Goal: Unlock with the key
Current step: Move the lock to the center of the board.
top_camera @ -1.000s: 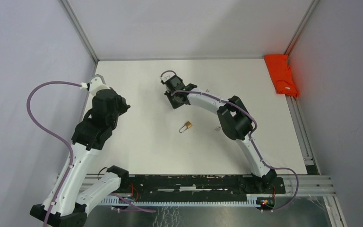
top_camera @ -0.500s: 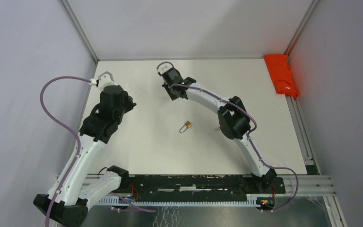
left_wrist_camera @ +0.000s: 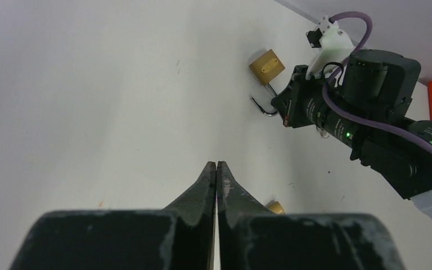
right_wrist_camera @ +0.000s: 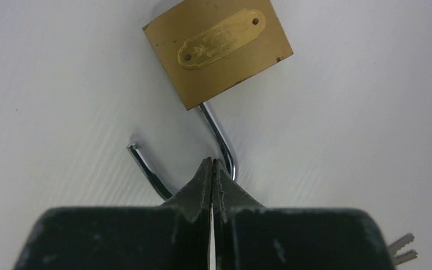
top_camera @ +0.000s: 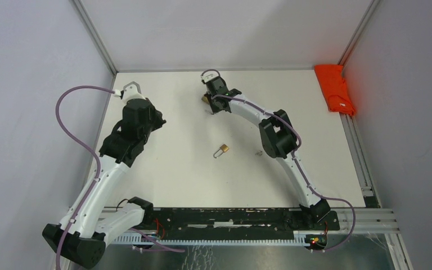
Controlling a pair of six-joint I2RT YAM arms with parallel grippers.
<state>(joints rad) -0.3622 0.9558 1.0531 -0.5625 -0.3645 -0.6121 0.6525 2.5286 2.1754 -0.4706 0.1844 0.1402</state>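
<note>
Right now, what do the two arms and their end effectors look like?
The left arm and right arm have white links and black joint housings, each trailed by a purple cable. Small green lights glow on the right arm's black wrist. The left end effector and right end effector each have two black, tapered fingers with scuffed, whitish edges.

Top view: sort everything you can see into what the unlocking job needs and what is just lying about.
For the job:
- brass padlock, shackle open
- keys beside it
- second padlock, in the middle
- right gripper, shut at the shackle's bend

Lying about:
- red cloth, far right edge
- left gripper, shut, holding nothing
</note>
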